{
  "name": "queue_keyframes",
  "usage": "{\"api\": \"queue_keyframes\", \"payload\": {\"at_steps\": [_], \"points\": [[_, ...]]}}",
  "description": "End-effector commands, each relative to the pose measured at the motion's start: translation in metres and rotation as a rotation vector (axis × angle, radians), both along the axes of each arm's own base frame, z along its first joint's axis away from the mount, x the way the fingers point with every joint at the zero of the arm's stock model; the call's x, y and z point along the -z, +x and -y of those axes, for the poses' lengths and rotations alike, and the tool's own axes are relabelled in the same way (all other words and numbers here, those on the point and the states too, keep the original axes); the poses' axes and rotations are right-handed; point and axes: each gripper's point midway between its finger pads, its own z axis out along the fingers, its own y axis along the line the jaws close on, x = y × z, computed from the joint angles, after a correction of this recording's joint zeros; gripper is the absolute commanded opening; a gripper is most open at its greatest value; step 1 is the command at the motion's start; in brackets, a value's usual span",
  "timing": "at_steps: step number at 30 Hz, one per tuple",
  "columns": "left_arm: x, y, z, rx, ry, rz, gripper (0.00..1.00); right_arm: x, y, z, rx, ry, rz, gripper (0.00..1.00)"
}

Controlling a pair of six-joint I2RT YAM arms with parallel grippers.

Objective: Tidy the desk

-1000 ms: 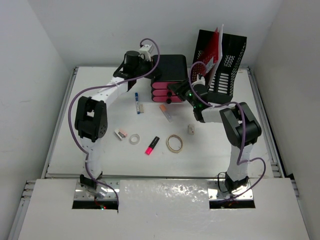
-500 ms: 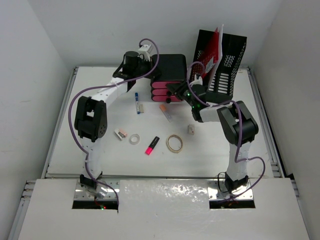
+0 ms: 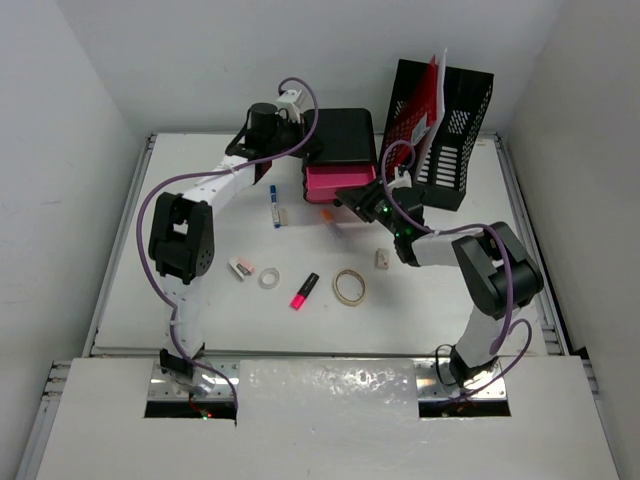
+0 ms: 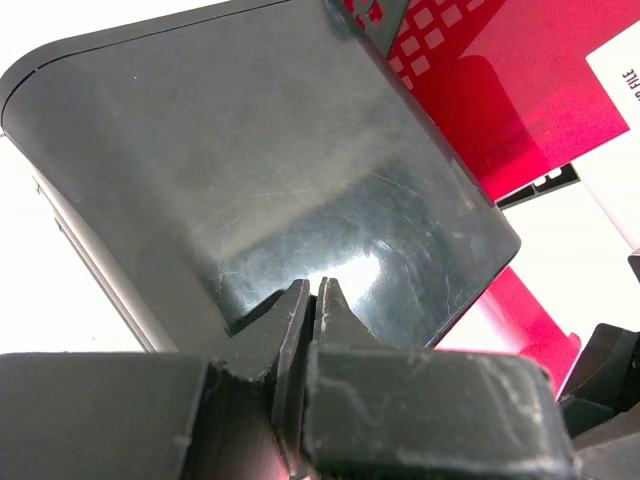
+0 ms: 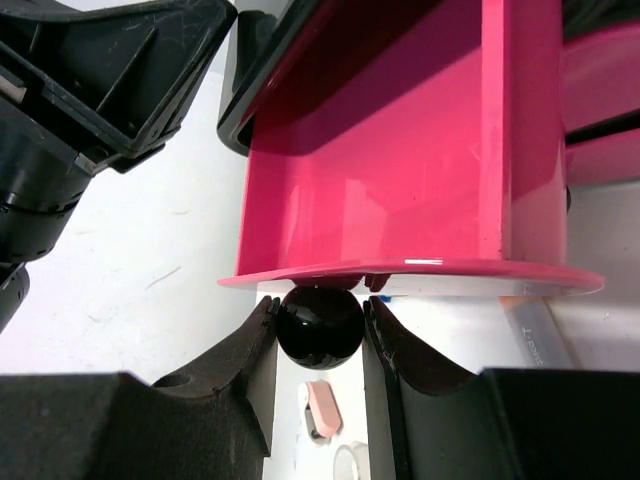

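Pinching knob [image 5: 320, 330], our right gripper [image 5: 320, 308]; overpull may free drawer [image 5: 400, 180] ahead; left gripper [image 4: 308, 300] pressed together above cabinet [image 4: 270, 150].

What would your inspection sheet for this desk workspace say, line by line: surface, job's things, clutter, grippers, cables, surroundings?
Surface: desk, white, metal rails along its edges.
Job's things: the desk itself; at its back stand a drawer unit with its top pink drawer pulled out, and a mesh file rack holding a red folder.
Clutter: blue pen, tape roll, pink highlighter and rubber band lie loose.
Grippers: left gripper shut, at the unit's top; right gripper shut on the drawer knob.
Cables: purple cables run along both arms.
Surroundings: white walls.
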Motion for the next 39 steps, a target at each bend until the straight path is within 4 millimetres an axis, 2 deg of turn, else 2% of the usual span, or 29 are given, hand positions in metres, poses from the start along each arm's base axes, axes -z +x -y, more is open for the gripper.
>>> {"api": "queue_keyframes", "payload": {"at_steps": [1, 4, 6, 7, 9, 11, 12, 13, 14, 15, 16, 19, 20, 22, 24, 25, 27, 28, 29, 30, 32, 33, 38, 39], "points": [[0.028, -0.010, -0.015, -0.030, 0.044, -0.101, 0.00, -0.012, -0.004, 0.000, -0.009, 0.008, 0.027, 0.06], [0.026, -0.011, -0.015, -0.031, 0.045, -0.098, 0.00, -0.012, -0.009, -0.002, -0.016, 0.022, 0.018, 0.06], [0.026, -0.011, -0.016, -0.035, 0.047, -0.098, 0.00, -0.014, -0.011, -0.004, -0.024, 0.022, 0.017, 0.11], [0.025, -0.011, -0.016, -0.036, 0.048, -0.097, 0.00, -0.013, -0.012, -0.004, -0.024, 0.015, 0.012, 0.24], [0.025, -0.010, -0.017, -0.040, 0.053, -0.096, 0.00, -0.015, -0.013, -0.004, -0.031, 0.004, 0.019, 0.25], [0.023, -0.010, -0.018, -0.041, 0.054, -0.093, 0.00, -0.024, -0.014, -0.006, -0.050, -0.004, 0.036, 0.45], [0.022, -0.010, -0.018, -0.041, 0.054, -0.091, 0.00, -0.020, -0.018, -0.006, -0.063, -0.041, 0.025, 0.50], [0.019, -0.010, -0.018, -0.041, 0.053, -0.086, 0.00, -0.022, -0.020, -0.006, -0.071, -0.061, 0.032, 0.52], [0.017, -0.011, -0.018, -0.039, 0.052, -0.083, 0.00, -0.034, -0.025, -0.008, -0.080, -0.076, 0.063, 0.54], [0.017, -0.011, -0.018, -0.040, 0.051, -0.084, 0.00, -0.027, -0.030, -0.007, -0.092, -0.140, 0.053, 0.57], [0.012, -0.010, -0.018, -0.041, 0.048, -0.076, 0.00, -0.028, -0.033, -0.006, -0.087, -0.174, 0.060, 0.63], [0.004, -0.010, -0.018, -0.040, 0.044, -0.067, 0.00, -0.034, -0.048, 0.003, -0.086, -0.291, 0.090, 0.68], [0.001, -0.010, -0.018, -0.039, 0.043, -0.064, 0.00, -0.031, -0.053, 0.008, -0.076, -0.326, 0.088, 0.72], [-0.010, -0.010, -0.017, -0.038, 0.030, -0.056, 0.02, -0.038, -0.064, 0.016, -0.078, -0.388, 0.115, 0.73], [-0.020, -0.012, -0.015, -0.032, 0.011, -0.049, 0.10, -0.025, -0.075, 0.029, -0.074, -0.507, 0.109, 0.75], [-0.030, -0.014, -0.014, -0.025, -0.001, -0.035, 0.23, -0.035, -0.081, 0.032, -0.074, -0.535, 0.141, 0.75], [-0.044, -0.016, -0.014, -0.029, -0.018, -0.021, 0.38, -0.025, -0.089, 0.047, -0.079, -0.669, 0.139, 0.75], [-0.059, -0.021, -0.016, -0.030, -0.026, 0.001, 0.47, -0.032, -0.093, 0.053, -0.070, -0.696, 0.153, 0.75], [-0.066, -0.023, -0.017, -0.033, -0.032, 0.010, 0.50, -0.032, -0.095, 0.057, -0.075, -0.728, 0.152, 0.75], [-0.081, -0.029, -0.019, -0.034, -0.037, 0.026, 0.51, -0.024, -0.102, 0.065, -0.092, -0.795, 0.134, 0.75], [-0.096, -0.037, -0.023, -0.037, -0.037, 0.037, 0.54, -0.023, -0.107, 0.071, -0.106, -0.838, 0.138, 0.75], [-0.106, -0.043, -0.030, -0.055, -0.024, 0.042, 0.54, -0.011, -0.115, 0.074, -0.148, -0.885, 0.105, 0.75], [-0.117, -0.065, -0.062, -0.165, 0.041, 0.016, 0.54, 0.029, -0.142, 0.076, -0.307, -0.977, -0.006, 0.74], [-0.116, -0.076, -0.070, -0.190, 0.047, -0.010, 0.54, 0.038, -0.149, 0.077, -0.343, -0.997, -0.033, 0.74]]}}
